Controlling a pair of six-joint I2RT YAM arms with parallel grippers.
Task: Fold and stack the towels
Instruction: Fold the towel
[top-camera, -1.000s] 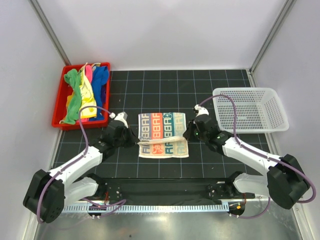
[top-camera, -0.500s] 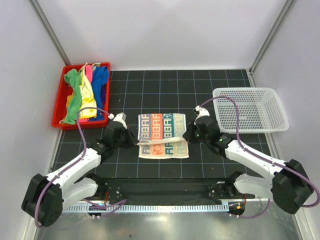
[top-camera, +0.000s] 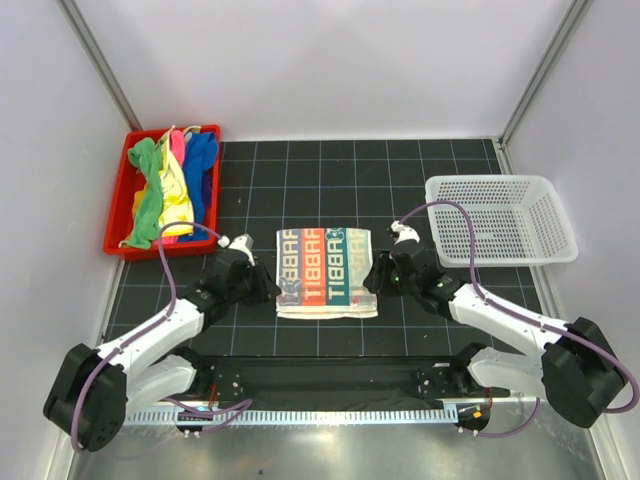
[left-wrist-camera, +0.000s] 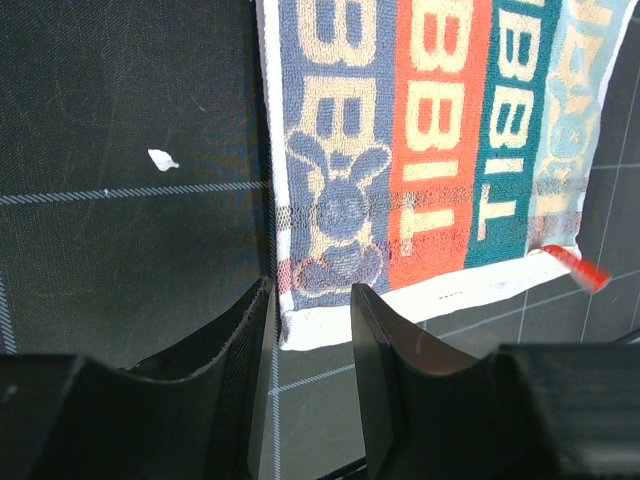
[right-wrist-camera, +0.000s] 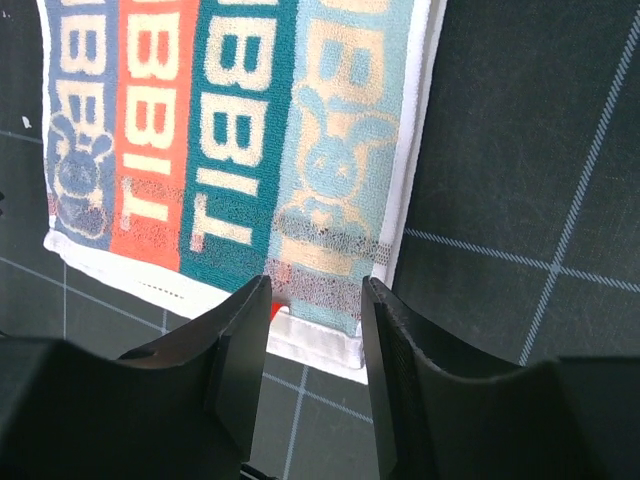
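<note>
On mat (top-camera: 400, 180), flat striped towel (top-camera: 326, 272)

Both arms are built of white links joined by bulky black joint housings: the left arm (top-camera: 162, 325) at lower left of the top view, the right arm (top-camera: 500, 313) at lower right. A purple cable (top-camera: 163, 265) runs along the left one, and a matching purple cable (top-camera: 470, 250) along the right. Their bases meet a black rail (top-camera: 330, 378) edged by a pale toothed strip (top-camera: 330, 413). The left gripper (left-wrist-camera: 310, 288) and right gripper (right-wrist-camera: 315, 282) each have two thick, matte black fingers (left-wrist-camera: 228, 355) with finely ribbed inner faces.
</note>
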